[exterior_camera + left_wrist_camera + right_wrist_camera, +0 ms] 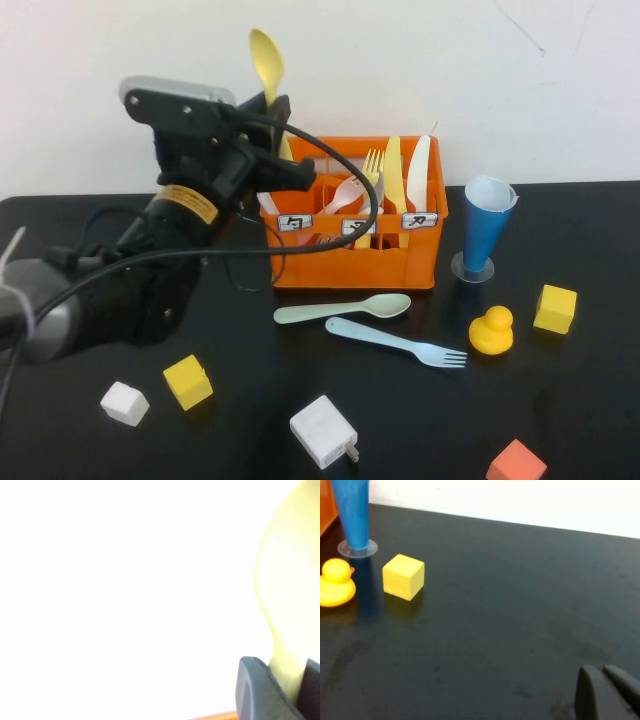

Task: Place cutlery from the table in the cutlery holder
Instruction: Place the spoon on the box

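The left gripper [272,118] hangs above the left end of the orange cutlery holder [355,262], its fingers [260,690] pinching the handle of a pale yellow spoon [267,62]. The spoon stands nearly upright, long axis vertical, bowl pointing up against the white wall and handle down toward the crate. In the holder itself a pink fork, a yellow fork, a yellow knife and a white knife stand on end in the compartments, tips upward. On the black table [400,430] just in front of the crate, a mint-green spoon [343,310] lies lengthwise along the crate's front, bowl to the right; beside it a light blue fork [397,343] lies almost parallel, tines to the right and slightly toward the camera. The right gripper [607,692] sits low over bare table well to the right of a blue cone cup [487,228], a yellow duck [491,331] and a yellow cube [555,308], its fingers pressed together.
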